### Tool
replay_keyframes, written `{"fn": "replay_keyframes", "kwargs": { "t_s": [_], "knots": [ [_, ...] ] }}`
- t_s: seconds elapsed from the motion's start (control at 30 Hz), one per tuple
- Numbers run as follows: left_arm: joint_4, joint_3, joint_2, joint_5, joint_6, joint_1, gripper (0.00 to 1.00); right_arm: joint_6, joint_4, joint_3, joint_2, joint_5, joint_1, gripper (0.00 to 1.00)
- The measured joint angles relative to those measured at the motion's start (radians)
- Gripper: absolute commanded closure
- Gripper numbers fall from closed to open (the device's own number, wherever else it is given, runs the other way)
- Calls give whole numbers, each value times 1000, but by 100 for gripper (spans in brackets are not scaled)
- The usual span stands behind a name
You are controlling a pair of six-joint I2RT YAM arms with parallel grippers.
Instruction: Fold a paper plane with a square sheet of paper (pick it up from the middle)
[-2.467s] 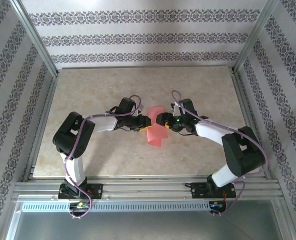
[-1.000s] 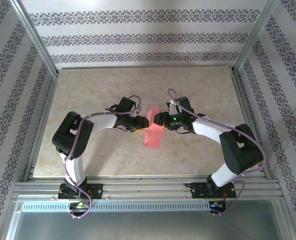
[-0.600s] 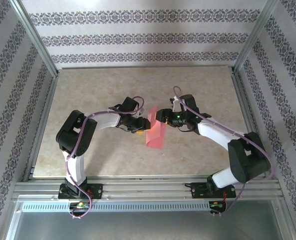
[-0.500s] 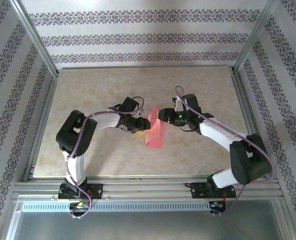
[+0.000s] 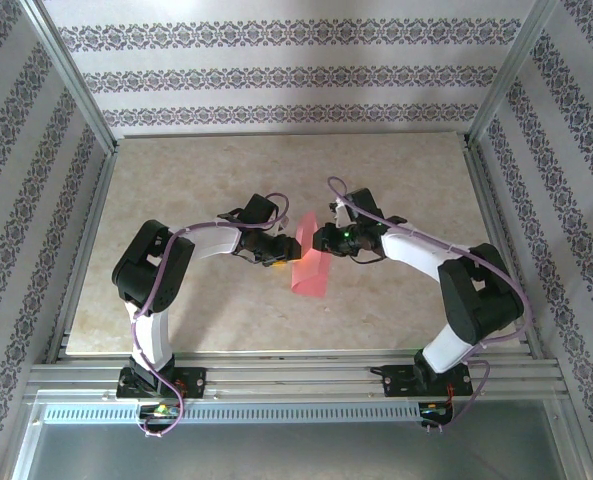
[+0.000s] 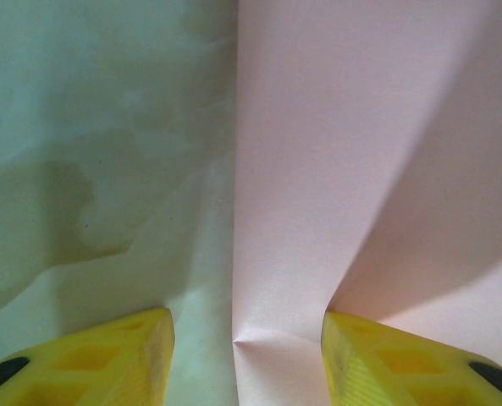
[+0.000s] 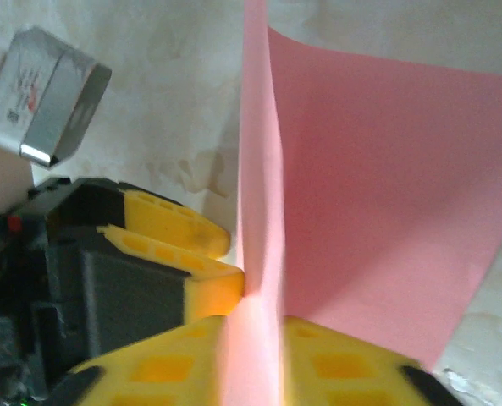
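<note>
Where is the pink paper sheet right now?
Top view: the square sheet of paper sits mid-table between the arms, its raised fold between the closing right jaws, left jaws open at its edge.

Mid desk (image 5: 176,180) lies the square sheet of paper (image 5: 310,268), btwn the two arms. L fingers (image 6: 107,355) sit at its left edge, one on bare desk, other on the sheet. R fingers (image 7: 335,368) at its right w/ an upright ridge of the sheet btwn them, L fingers just behind that ridge.

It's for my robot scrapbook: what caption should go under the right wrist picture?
The right pincer is closing on the upright fold of the pink paper sheet, beside the left pincer.
</note>
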Motion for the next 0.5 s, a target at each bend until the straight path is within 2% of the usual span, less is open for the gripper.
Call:
{"fn": "replay_keyframes", "kwargs": {
  "t_s": [0.13, 0.5],
  "knots": [
    [-5, 0, -4, -10, 3, 0, 50, 21, -5, 12, 11, -4, 6, 100],
    [-30, -45, -164, -114, 5, 29, 48, 49, -115, 108, 26, 35, 50, 100]
  ]
}}
